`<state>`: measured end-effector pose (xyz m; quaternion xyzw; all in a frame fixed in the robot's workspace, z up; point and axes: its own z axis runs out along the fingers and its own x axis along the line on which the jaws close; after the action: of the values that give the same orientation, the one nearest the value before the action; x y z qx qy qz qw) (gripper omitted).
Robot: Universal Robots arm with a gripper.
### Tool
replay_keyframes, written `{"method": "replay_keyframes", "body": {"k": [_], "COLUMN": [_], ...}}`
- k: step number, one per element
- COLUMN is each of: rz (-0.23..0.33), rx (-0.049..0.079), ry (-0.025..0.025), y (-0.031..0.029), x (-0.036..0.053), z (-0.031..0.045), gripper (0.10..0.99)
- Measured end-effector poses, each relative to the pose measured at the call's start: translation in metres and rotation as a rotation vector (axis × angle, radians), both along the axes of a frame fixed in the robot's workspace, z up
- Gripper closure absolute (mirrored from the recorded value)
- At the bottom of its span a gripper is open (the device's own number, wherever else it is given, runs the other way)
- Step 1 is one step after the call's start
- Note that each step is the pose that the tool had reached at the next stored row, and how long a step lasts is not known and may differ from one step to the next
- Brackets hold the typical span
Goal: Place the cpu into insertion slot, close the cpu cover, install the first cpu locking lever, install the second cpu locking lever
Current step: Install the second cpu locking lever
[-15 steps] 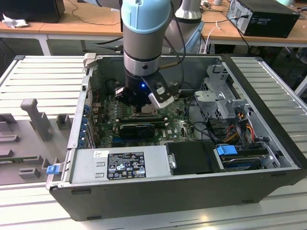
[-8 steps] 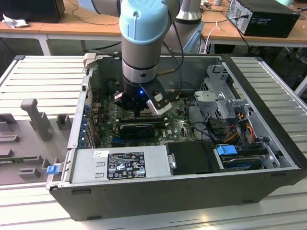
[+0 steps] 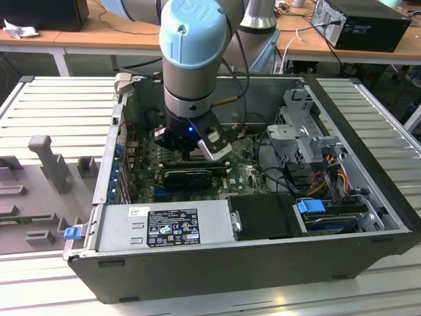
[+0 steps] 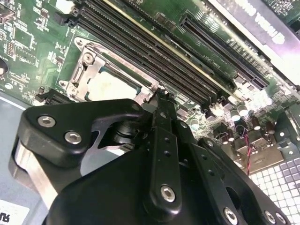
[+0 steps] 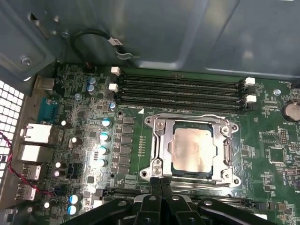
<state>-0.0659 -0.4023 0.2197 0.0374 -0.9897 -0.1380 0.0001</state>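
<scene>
Arm reaches down into an open computer case point(image 3: 217, 263) lying on a slatted metal table point(image 3: 59, 105) in the exterior view, wrist low over the green motherboard point(image 5: 75, 122).

The cpu point(image 5: 191, 148) sits flat in the insertion slot point(image 5: 180, 171), silver top facing up, seen in both wrist views point(image 4: 110, 86). The cpu cover point(image 5: 161, 145) is down over it, its square window framing the chip, metal frame lying flat on the slot edges.

Pincer point(image 5: 161, 182) is pinched shut, the two fingertips point(image 5: 156, 183) pressed together with nothing between them. The tips sit right at the slot's edge, at the frame corner near a screw point(image 5: 157, 162), touching or just above it, cannot tell which. In the second wrist view the closed tips point(image 4: 161, 96) point at the slot edge next to the long black memory slots point(image 4: 154, 51).

Four memory slots point(image 5: 180, 86) run beside the slot on the side away from the pincer. A row of blue-topped capacitors point(image 5: 104, 136) stands near the slot's other side. A thin wire lever point(image 5: 197, 187) lies along the slot edge close to the tips; whether it is latched is unclear.
</scene>
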Motion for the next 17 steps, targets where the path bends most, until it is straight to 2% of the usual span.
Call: {"method": "replay_keyframes", "body": {"k": [4, 8, 12, 15, 17], "rz": [0.000, 0.000, 0.000, 0.000, 0.000], "rx": [0.021, 0.026, 0.051, 0.064, 0.068], "ry": [0.0000, 0.0000, 0.0000, 0.0000, 0.0000], "y": [-0.0032, -0.0039, -0.0057, -0.0074, -0.0078], "x": [-0.0046, -0.0061, -0.0068, -0.0075, -0.0085], "z": [-0.0032, -0.0098, -0.0139, -0.0169, -0.0194], "gripper": [0.980, 0.980, 0.980, 0.980, 0.980]}}
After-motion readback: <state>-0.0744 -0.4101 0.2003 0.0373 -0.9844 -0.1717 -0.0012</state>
